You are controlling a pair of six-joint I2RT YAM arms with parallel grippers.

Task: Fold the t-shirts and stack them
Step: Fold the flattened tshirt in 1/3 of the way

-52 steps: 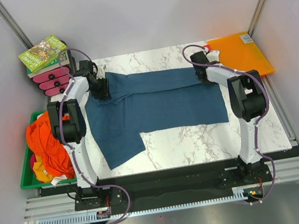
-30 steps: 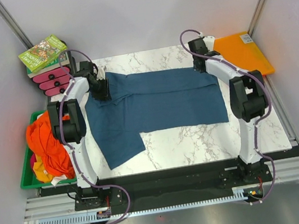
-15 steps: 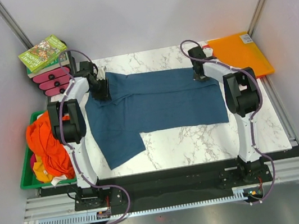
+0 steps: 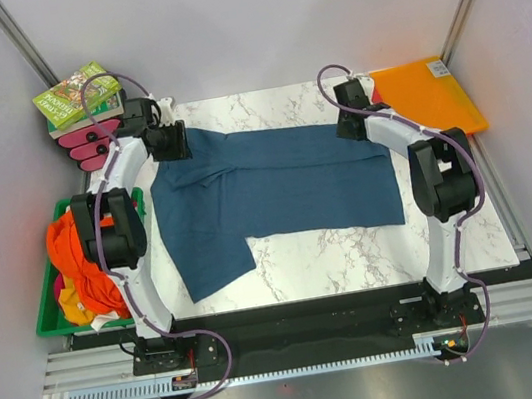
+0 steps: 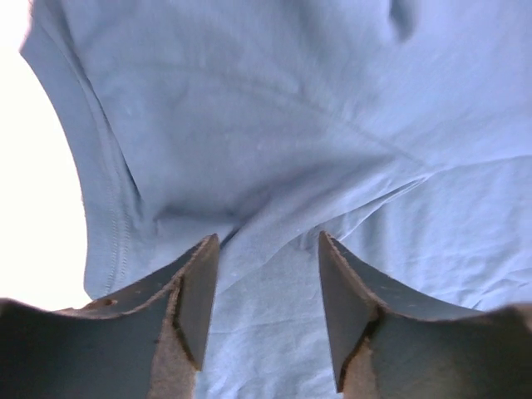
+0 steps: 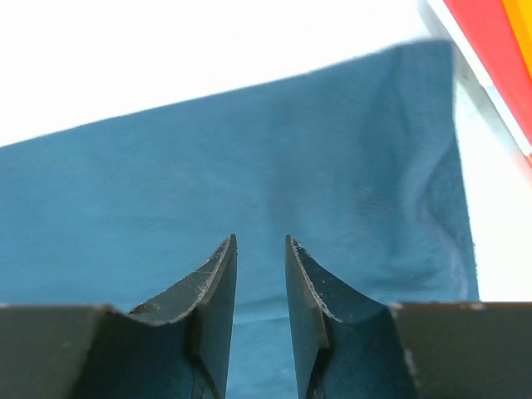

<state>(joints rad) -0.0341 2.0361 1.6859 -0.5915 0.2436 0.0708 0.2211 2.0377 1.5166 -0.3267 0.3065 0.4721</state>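
From above, a plain dark teal-blue cotton t-shirt (image 4: 283, 181) lies spread on the white marble table (image 4: 354, 246), with one flap reaching toward the near left. The left gripper (image 4: 176, 141) sits at the shirt's far left corner and the right gripper (image 4: 348, 126) at its far right corner. A heap of bright orange t-shirts (image 4: 77, 255) fills a green plastic bin (image 4: 47, 317) just off the table's left side. A flat orange plastic folder (image 4: 427, 98) lies at the far right corner.

In the left wrist view, the left gripper (image 5: 266, 307) stands fairly wide, with nothing between its fingers (image 5: 195, 299); wrinkled teal cloth (image 5: 291, 125) lies beneath.

In the right wrist view, the right gripper (image 6: 260, 307) shows a narrow gap, holding nothing, above the shirt (image 6: 249, 183) near its edge. The folder (image 6: 490, 50) shows at the upper right.
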